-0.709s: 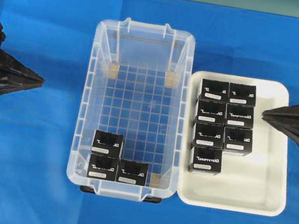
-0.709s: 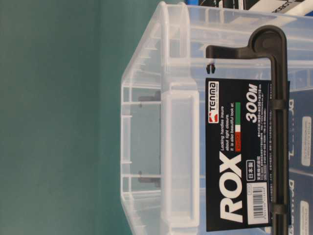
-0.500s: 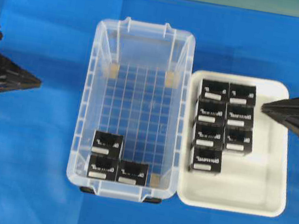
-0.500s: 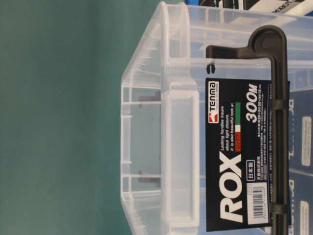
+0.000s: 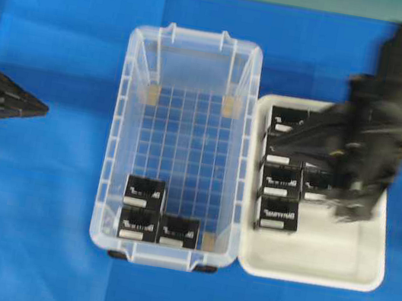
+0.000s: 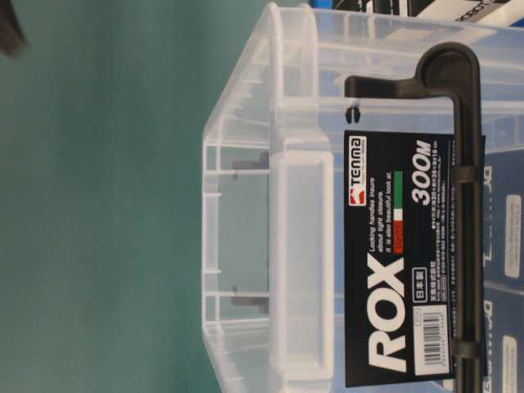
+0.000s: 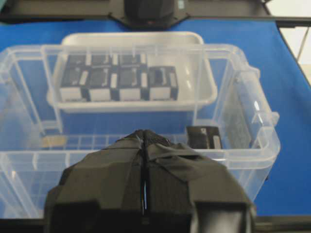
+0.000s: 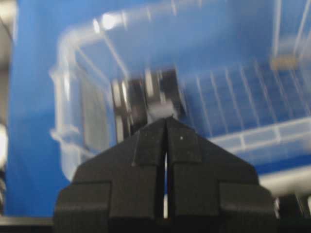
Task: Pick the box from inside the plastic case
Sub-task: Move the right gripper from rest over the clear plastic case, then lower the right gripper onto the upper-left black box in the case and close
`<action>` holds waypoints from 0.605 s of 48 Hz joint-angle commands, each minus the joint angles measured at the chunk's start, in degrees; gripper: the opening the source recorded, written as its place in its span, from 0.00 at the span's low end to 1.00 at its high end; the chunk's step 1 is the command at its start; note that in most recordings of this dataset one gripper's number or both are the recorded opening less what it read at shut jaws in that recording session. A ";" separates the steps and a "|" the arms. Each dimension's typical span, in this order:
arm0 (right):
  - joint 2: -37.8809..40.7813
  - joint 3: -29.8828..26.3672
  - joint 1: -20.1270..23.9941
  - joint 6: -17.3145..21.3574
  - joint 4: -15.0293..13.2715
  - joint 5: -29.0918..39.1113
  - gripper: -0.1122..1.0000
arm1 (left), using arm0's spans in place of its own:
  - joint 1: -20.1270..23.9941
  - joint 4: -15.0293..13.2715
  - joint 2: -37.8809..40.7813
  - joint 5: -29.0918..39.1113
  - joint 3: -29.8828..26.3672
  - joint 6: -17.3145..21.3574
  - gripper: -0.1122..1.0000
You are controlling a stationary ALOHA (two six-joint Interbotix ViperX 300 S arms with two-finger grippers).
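plastic case (image 5: pixel 118 144): you've got a big see-through tub, rounded corners, moulded rim handles and a square-grid floor, sitting mid-table on the blue cloth (image 5: pixel 26 229). From table level you see its black clip handle and a "ROX" sticker.

box (image 5: pixel 144 192): small matte black cube with a white label strip on top. It's inside the tub near the front left corner, touching two identical ones, which sit side by side along the front wall.

white tray (image 5: pixel 320 267): shallow, glossy, rounded rim, just beside the tub's right wall. It holds more of the same black boxes packed in rows at its back left part.

left gripper (image 7: pixel 144 141): your black wedge-shaped fingers are pressed together, nothing between them, parked near the table's left edge, well apart from the tub.

right gripper (image 8: pixel 166 124): fingers closed to a thin slit, holding nothing. It's blurred, up over the tray's boxes, tip pointing at the tub.
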 commanded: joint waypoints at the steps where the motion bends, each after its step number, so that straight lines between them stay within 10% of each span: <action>1: 7.38 -7.91 -0.18 -0.09 -0.26 8.17 0.09 | 0.09 0.09 0.35 0.26 -1.49 0.00 0.04; 12: 22.32 -24.26 -0.26 -0.44 -2.29 24.61 0.09 | 1.05 0.18 -0.09 2.29 -1.58 0.53 0.04; 29: 36.39 -36.83 1.41 -5.19 -2.90 29.79 0.09 | 0.97 0.09 -0.53 2.29 -2.20 0.09 0.04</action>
